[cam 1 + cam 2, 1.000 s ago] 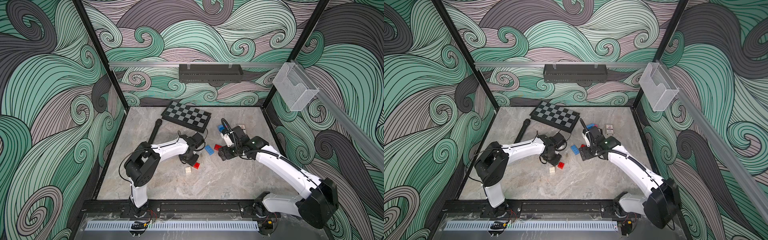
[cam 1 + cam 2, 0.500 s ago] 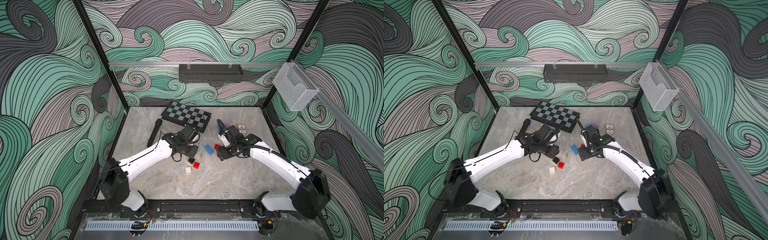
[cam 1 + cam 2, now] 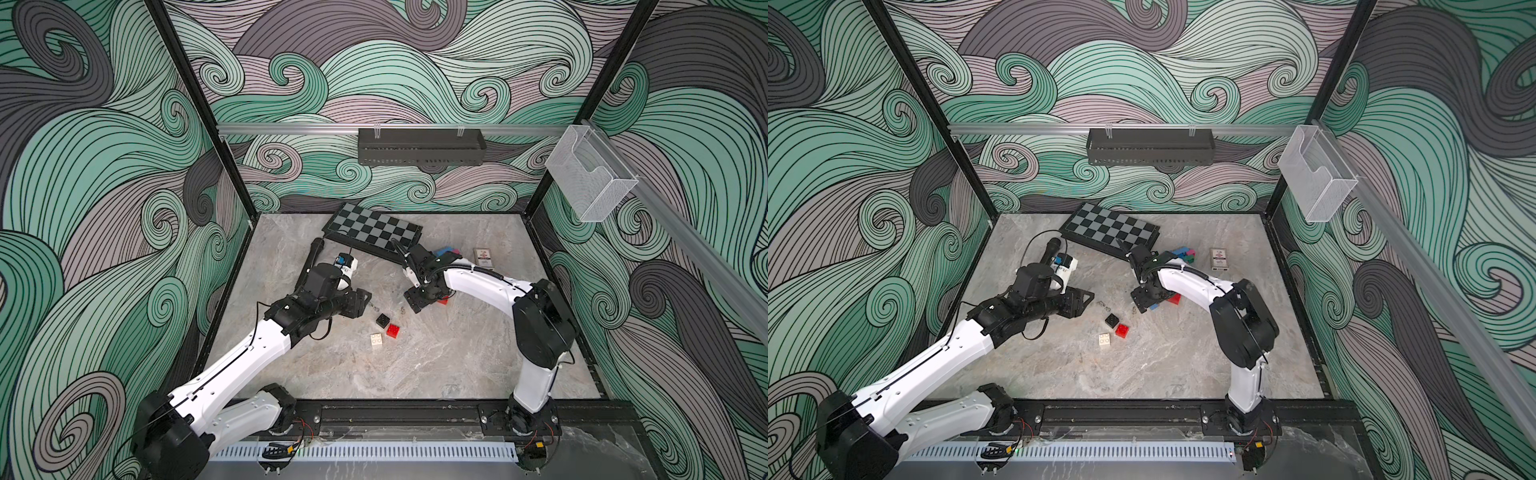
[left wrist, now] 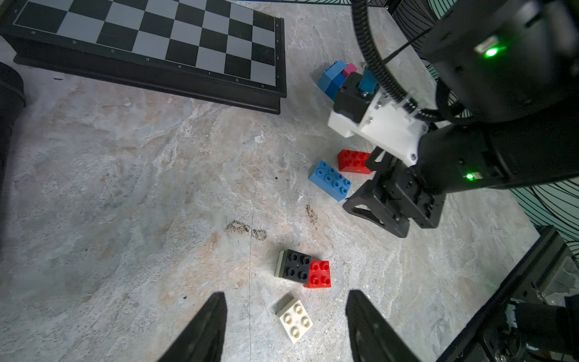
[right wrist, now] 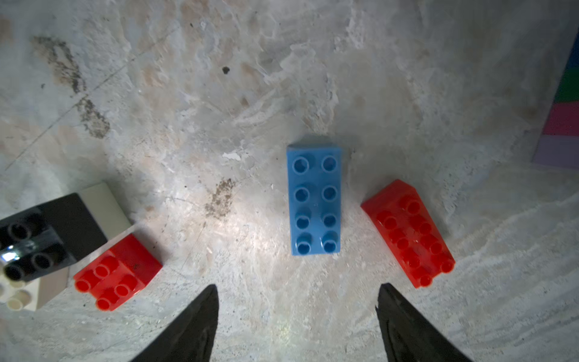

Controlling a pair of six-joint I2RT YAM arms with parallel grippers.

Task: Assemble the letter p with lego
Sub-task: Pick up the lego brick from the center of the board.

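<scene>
Top views, stereo pair: set high over the front of the table (image 3: 415,365), facing down and toward the back; far off; both hold the whole table, the checkered board (image 3: 372,232) at its far side. Left wrist view: low, near, slanting toward the board's near edge; right wrist view: nearest of all, facing straight down on the blue oblong brick (image 5: 315,200) in front of the board. Shared by all four: the black square brick (image 3: 383,320), in front of the board; both wrist views share the blue oblong brick.
</scene>
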